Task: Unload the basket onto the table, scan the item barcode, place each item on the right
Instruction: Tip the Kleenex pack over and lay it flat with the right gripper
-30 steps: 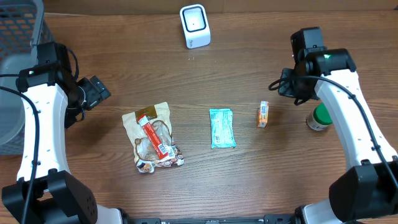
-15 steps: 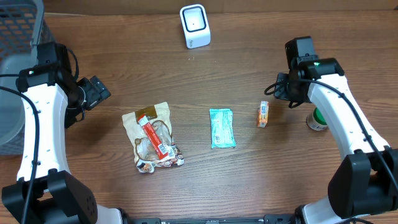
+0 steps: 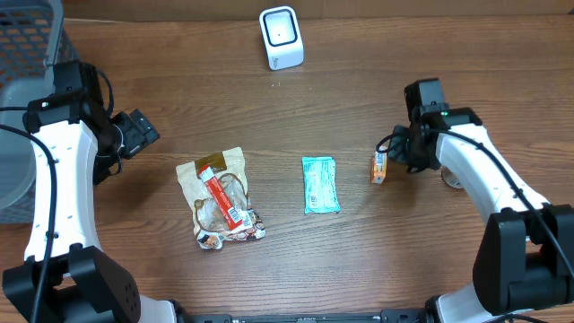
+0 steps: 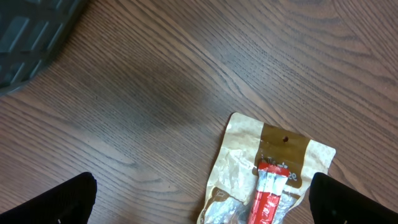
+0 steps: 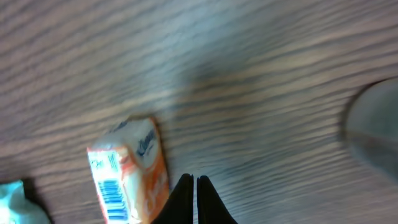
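Note:
A small orange box (image 3: 380,165) lies on the wooden table right of centre; in the right wrist view the orange box (image 5: 127,177) shows a blue barcode on its near face. My right gripper (image 3: 395,151) is shut with nothing in it, just right of the box; its closed tips (image 5: 193,182) hover beside the box's edge. The white scanner (image 3: 281,37) stands at the back centre. My left gripper (image 3: 142,133) is open at the left, above bare table left of a snack bag (image 4: 267,180), its fingers (image 4: 71,199) wide apart.
A teal packet (image 3: 320,184) lies mid-table, and the snack bag (image 3: 220,197) with a red stick lies to its left. A green-lidded jar (image 3: 451,177) stands partly under my right arm. A grey basket (image 3: 22,45) fills the far left corner.
My right arm has swung left and toward the front, bringing its shut gripper down beside the orange box. The left arm has not moved.

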Motion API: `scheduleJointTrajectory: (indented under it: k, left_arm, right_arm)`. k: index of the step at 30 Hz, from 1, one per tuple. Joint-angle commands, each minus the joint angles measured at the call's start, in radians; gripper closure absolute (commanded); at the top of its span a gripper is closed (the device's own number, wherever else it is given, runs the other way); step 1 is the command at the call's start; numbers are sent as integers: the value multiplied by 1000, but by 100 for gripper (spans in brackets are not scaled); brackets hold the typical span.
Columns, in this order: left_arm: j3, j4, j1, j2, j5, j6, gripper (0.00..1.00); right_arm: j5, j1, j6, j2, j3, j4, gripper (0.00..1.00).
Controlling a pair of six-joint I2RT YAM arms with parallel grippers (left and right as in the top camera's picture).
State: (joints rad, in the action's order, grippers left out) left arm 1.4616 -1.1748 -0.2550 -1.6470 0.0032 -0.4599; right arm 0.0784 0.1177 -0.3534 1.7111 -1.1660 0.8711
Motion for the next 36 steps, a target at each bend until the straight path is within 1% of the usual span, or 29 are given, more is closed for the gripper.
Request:
scheduleJointTrajectory:
  k: [1, 8, 22, 36]
  left_arm:
    - [21, 1, 7, 0, -4, 19, 0]
    - [21, 2, 7, 0, -4, 19, 0]
    - [21, 2, 7, 0, -4, 19, 0]
    - [21, 2, 7, 0, -4, 19, 0]
  right_arm:
    - [-93, 0, -14, 2, 41, -29, 94]
    - [-137, 0, -14, 2, 85, -56, 92]
    - [-261, 0, -14, 2, 85, -56, 91]
    - [-283, 0, -18, 2, 85, -97, 91]
